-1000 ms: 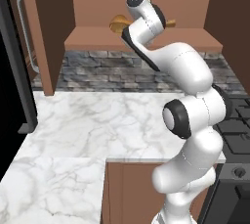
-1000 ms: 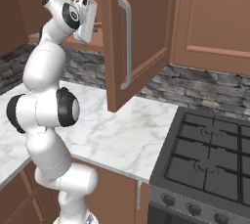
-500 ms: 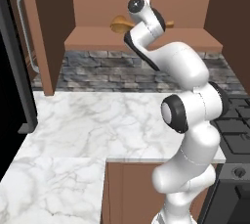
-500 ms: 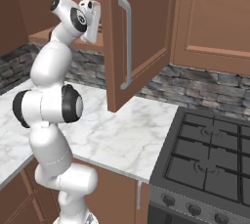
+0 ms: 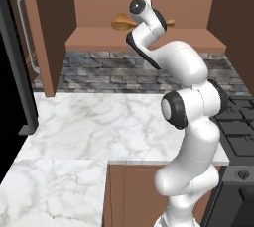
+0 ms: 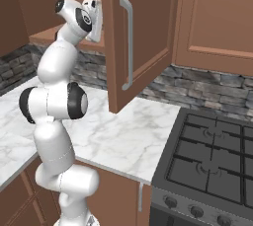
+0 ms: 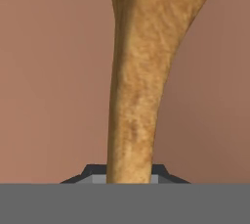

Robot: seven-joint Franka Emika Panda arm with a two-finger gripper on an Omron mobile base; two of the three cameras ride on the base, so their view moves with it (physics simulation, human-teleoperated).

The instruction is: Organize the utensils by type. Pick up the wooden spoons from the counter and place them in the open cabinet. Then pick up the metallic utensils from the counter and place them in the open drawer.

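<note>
The arm reaches up into the open cabinet (image 5: 149, 40), its hand held above the bare wood shelf. In the left base view the spoon (image 5: 120, 23) lies across the hand: the round golden-brown bowl sticks out at 9 o'clock from the wrist, and the thin handle end shows at 3 o'clock, just past the arm. The spoon sits over the shelf, close to it — whether it touches the wood cannot be told from here.

In the hand view the spoon's handle (image 7: 134, 96) rises from 6 o'clock straight toward 12, widening toward the bowl at the top edge, with the plain brown cabinet surface behind it. The gripper (image 7: 128, 178) has its dark tips on either side of the handle at the bottom, so the jaws are clamped on the spoon.

In the right base view the hand (image 6: 94, 20) sits at the front edge of the shelf, just left of the open cabinet door (image 6: 143, 37) with its long silver bar handle (image 6: 129, 42). The door hangs out over the counter (image 6: 123, 136).

The white marble counter spreads below the cabinet at 6 o'clock in the left base view (image 5: 94, 127), backed by a grey stone wall strip (image 5: 99, 70). A dark gas stove (image 6: 212, 166) stands at 4 o'clock in the right base view, touching the counter's right end.
</note>
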